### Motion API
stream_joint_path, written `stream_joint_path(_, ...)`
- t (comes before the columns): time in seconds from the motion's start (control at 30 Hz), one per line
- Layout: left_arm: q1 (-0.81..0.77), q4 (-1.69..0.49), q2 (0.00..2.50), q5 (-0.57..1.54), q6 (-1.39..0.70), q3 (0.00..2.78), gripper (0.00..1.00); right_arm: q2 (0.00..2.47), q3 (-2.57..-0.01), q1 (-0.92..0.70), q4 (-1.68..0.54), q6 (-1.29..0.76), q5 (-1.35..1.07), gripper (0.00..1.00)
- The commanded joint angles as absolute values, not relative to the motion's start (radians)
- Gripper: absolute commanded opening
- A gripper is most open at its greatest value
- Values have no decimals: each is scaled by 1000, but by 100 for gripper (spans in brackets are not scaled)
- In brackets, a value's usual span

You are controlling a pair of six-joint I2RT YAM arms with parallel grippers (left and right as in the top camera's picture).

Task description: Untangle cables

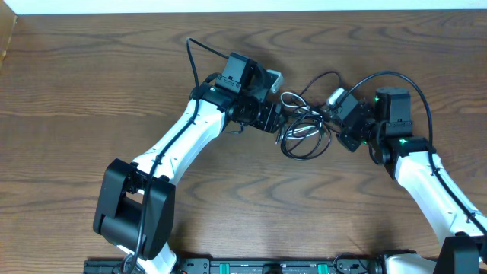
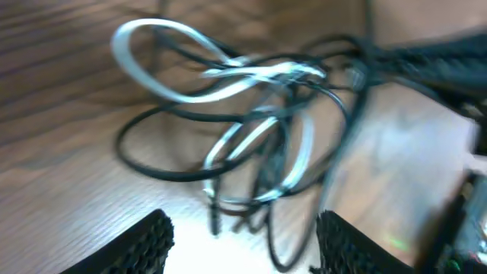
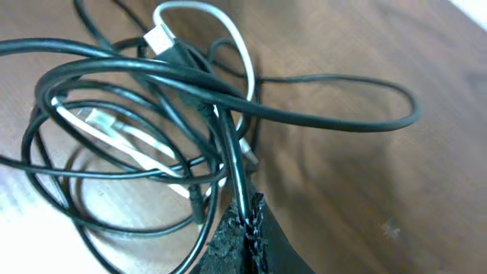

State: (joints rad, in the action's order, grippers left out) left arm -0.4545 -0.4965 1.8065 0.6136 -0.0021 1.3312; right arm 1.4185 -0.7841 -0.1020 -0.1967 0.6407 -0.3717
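At centre, black and white cables (image 1: 303, 128) lie tangled.

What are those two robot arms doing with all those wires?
They are trying to untangle a knot of cables in the middle of the table. The right gripper is shut on one black cable, pinching it tight. The left gripper is open and faces the knot, with nothing gripped. The white cable is looped in with the black ones, so it is all one tangle.
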Motion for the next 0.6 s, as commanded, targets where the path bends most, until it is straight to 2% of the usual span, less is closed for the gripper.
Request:
stream_joint_path(0.0, -469, -500, 1799, 809, 132, 1332, 61, 1449, -785, -99, -160, 616, -365, 1)
stream_joint_path(0.23, -521, -498, 1799, 818, 275, 1332, 61, 1479, -785, -100, -146, 599, -422, 1)
stream_joint_path(0.47, -574, -465, 1800, 533, 288, 1331, 62, 1479, -785, -100, -148, 598, -532, 1)
stream_joint_path(0.57, -586, -442, 1805, 476, 288, 1331, 62, 1479, -785, -100, -150, 599, -589, 1)
